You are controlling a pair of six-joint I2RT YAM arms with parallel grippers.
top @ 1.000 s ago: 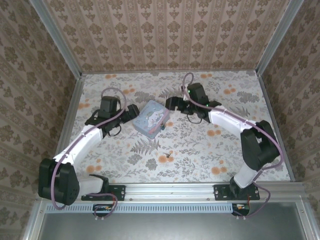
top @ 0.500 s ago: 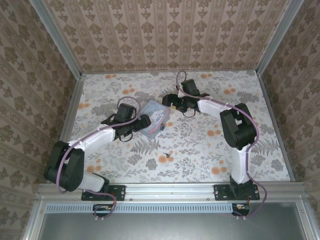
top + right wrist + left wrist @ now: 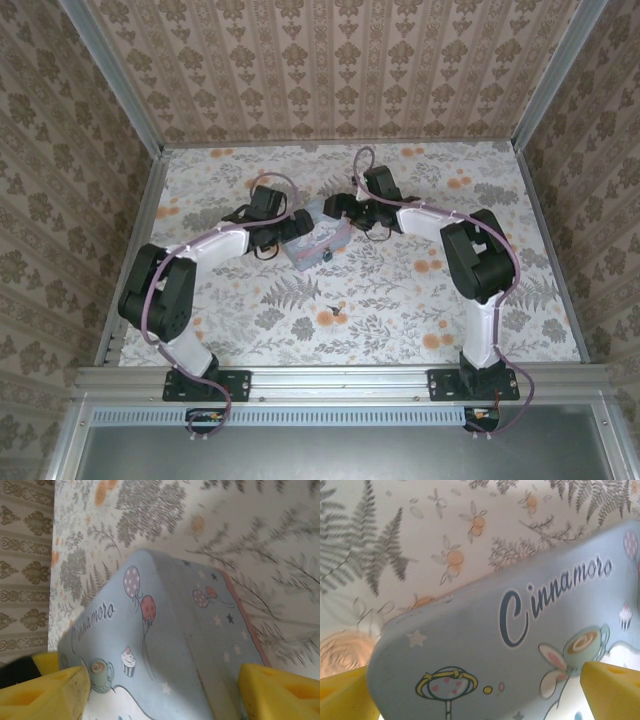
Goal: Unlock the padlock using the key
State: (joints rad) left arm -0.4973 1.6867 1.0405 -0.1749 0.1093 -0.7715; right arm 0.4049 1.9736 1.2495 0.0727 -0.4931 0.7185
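1. Compared with half a second ago, your left end effector [image 3: 303, 222] has moved in and down to the left end of the pastel-blue, round-cornered, cartoon-printed box [image 3: 322, 240]. The left arm's elbow has moved in away from the left edge. Your right end effector [image 3: 335, 207] sits about where it was, at the box's far end.
2. The box lies between the two end effectors with its lid shut, so its contents are hidden. The lid shows balloons, a cupcake, a cup and the script "Cinnamoro".
3. In the left wrist view, the yellow foam pads [image 3: 345, 695] stand wide apart at the lower corners, with the lid spanning the space between them. In the right wrist view, the yellow pads [image 3: 280, 692] are likewise spread, astride the box. You cannot tell in either view whether a pad touches the box.
4. The tiny blocky dark teal metal padlock [image 3: 327, 254] sits against the box's near edge, too small to show its shackle. The tiny thin dark brownish metal key [image 3: 336, 312] lies alone on the sheet, well apart from the box on the near side, where it lay before.
5. The worktop [image 3: 420, 290] is covered in a white print of grey ferns and orange blossoms. Beige damask-papered walls [image 3: 330, 70] enclose it on three sides. An aluminium rail [image 3: 340, 381] along the near edge carries both arm bases.
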